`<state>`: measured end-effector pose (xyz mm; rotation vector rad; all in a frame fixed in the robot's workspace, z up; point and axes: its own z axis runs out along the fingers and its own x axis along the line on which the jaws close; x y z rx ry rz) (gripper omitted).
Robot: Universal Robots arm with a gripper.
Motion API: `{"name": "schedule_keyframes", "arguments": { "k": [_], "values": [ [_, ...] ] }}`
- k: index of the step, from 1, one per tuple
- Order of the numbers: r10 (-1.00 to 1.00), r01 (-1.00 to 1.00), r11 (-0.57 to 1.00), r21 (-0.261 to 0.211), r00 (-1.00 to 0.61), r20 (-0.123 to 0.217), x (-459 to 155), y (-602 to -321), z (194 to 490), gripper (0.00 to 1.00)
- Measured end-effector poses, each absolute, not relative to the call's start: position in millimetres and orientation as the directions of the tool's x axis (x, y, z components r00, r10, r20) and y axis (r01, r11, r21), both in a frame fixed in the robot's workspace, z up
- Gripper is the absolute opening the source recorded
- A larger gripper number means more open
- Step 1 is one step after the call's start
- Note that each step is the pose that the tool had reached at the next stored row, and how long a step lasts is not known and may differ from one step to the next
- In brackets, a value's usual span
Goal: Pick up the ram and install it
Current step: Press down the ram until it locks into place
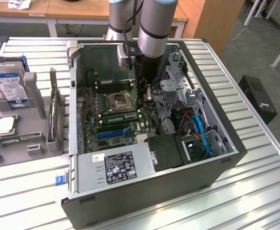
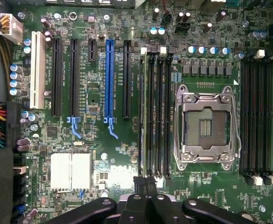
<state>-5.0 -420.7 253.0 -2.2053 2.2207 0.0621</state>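
Gripper (image 2: 144,183) is sitting closed, empty, hovering inside open black PC case (image 1: 226,158) over green motherboard (image 2: 103,154). Long thin green RAM stick (image 1: 120,116) is lying seated in mobo slot beside silver CPU socket (image 1: 119,100), just below arm.

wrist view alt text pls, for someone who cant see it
Looking straight down on a green motherboard inside an open computer case, the shut claw hangs just over the end of a bank of black memory slots. Beside that bank sits the empty silver CPU socket, with one blue expansion slot among the black ones.
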Motion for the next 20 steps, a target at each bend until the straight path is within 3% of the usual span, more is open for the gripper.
{"name": "schedule_keyframes", "arguments": {
  "k": [20],
  "values": [
    [-0.999, -1.000, 0.007, 0.020, -0.007, -0.036, -5.0, -414.4, 246.0, 0.11]
  ]
}}
